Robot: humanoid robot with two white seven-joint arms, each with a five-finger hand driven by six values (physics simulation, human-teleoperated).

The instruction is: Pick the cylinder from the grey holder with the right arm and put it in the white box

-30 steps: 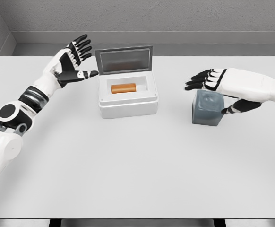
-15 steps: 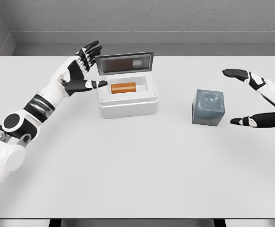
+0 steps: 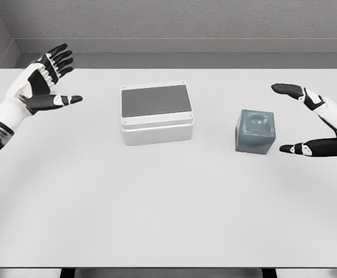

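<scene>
I read the white box (image 3: pixel 156 113) as lid-shut, so the cylinder isn't visible. Right robot hand (image 3: pixel 319 123) is open, empty, just right of the grey holder (image 3: pixel 255 132); box lies left of holder. Left robot hand (image 3: pixel 41 87) is open, far left of box.

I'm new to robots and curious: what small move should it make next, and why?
Probably just draw both arms back to rest. The white box is shut, the grey holder looks empty, and no cylinder shows. The left hand and right hand are open, clear of both.
</scene>
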